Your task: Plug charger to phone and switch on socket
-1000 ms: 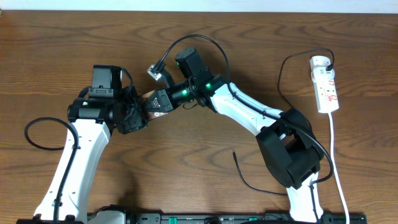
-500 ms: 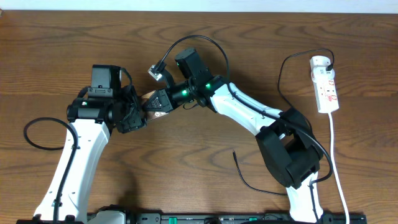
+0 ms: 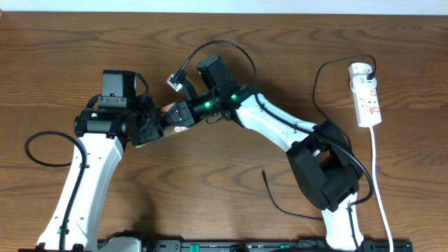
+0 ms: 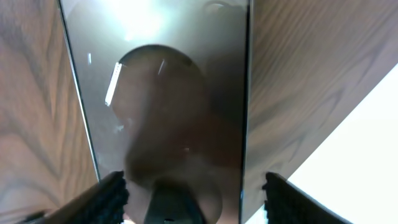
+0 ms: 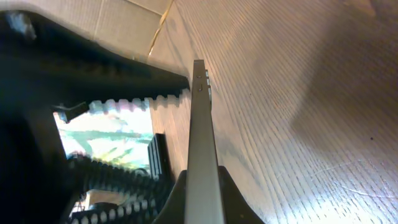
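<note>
left arm: reaches up from the near-left corner, bends right at the wrist, and ends mid-table
left gripper: jaws are wide, one finger on each side of the phone; cannot tell if they press on it
left wrist view: the glossy slab fills the gap between the fingers, with wood grain on both sides
right arm: base at near right, long white link slants up-left across the table, green light on at the wrist
right gripper: clamped shut on the phone, meets the left gripper head-on
right wrist view: phone is edge-on, a thin grey side with small buttons, pinched at the bottom of the frame; the left gripper's toothed finger is just left of it
phone location: centre-left of the table, between the two grippers, mostly hidden from overhead
socket: far right, flat on the table, well apart from the phone; white cord runs toward the near edge
charger: black plug sits in the socket's far end; the thin cable loops left and down behind the right arm
surface: dark brown wood-grain table
room: pale strip along the far table edge
</note>
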`<state>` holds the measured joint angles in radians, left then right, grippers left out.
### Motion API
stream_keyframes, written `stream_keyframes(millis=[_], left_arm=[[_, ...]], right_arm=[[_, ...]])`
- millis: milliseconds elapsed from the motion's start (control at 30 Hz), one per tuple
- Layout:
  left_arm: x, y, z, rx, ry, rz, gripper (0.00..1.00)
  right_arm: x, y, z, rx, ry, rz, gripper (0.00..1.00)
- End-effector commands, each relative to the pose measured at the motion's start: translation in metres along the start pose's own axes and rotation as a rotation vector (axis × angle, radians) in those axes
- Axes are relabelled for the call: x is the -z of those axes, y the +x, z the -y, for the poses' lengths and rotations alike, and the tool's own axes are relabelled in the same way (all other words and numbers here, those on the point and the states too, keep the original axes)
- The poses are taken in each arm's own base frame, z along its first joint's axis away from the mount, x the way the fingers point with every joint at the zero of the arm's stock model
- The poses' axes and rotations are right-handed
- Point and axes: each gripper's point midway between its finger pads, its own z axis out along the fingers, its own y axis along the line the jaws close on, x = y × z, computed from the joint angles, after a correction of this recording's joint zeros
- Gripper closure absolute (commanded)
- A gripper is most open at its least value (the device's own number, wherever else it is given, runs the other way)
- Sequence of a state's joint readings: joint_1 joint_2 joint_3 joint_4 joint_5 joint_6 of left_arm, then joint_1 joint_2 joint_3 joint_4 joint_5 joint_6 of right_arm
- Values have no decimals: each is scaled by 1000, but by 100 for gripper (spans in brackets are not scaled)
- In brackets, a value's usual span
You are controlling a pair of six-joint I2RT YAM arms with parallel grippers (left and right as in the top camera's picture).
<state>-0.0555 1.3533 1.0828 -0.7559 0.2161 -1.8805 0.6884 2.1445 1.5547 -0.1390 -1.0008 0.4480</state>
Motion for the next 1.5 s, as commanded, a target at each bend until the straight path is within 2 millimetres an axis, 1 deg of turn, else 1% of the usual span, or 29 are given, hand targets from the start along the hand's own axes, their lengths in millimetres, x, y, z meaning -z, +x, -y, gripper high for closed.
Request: stream_keyframes(millis=[0, 33, 67, 200, 333, 467, 600, 733, 800, 867, 967, 1067, 1100, 1200, 1333, 1467], left_arm=[[0, 2, -1, -35, -2, -8, 19], [0, 3, 0, -50, 1, -13, 15], [0, 4, 0, -58, 1, -23, 14], [1, 13, 1, -92, 1, -71, 13], [2, 23, 5, -155, 16, -125, 12], [3, 32, 5, -205, 20, -175, 12], [4, 36, 8, -282, 40, -196, 12], [5, 40, 15, -333, 76, -207, 12], [6, 43, 21, -360, 103, -212, 12], [7, 46, 29, -396, 143, -217, 12], [10, 51, 41, -431, 199, -224, 12], [13, 52, 53, -440, 252, -211, 12], [13, 53, 56, -442, 264, -210, 12], [18, 58, 68, -465, 325, -215, 12], [24, 59, 86, -473, 405, -191, 12], [30, 63, 99, -482, 468, -192, 12]], right_arm=[[5, -8, -16, 40, -42, 5, 99], [5, -8, -15, 39, -41, 7, 99], [6, -9, -14, 39, -40, 9, 99], [13, -13, -9, 33, -32, 23, 99], [26, -21, 1, 12, -17, 51, 99], [49, -33, 16, -42, 6, 97, 99], [77, -46, 34, -114, 27, 157, 99], [104, -63, 46, -252, 24, 232, 99], [113, -71, 47, -332, 2, 260, 99], [121, -80, 46, -424, -27, 291, 99], [127, -92, 37, -558, -90, 318, 99], [129, -103, 20, -677, -177, 318, 99], [128, -105, 16, -694, -193, 317, 99], [128, -115, -4, -727, -265, 319, 99], [125, -122, -25, -747, -333, 309, 99], [122, -123, -35, -737, -356, 301, 99]])
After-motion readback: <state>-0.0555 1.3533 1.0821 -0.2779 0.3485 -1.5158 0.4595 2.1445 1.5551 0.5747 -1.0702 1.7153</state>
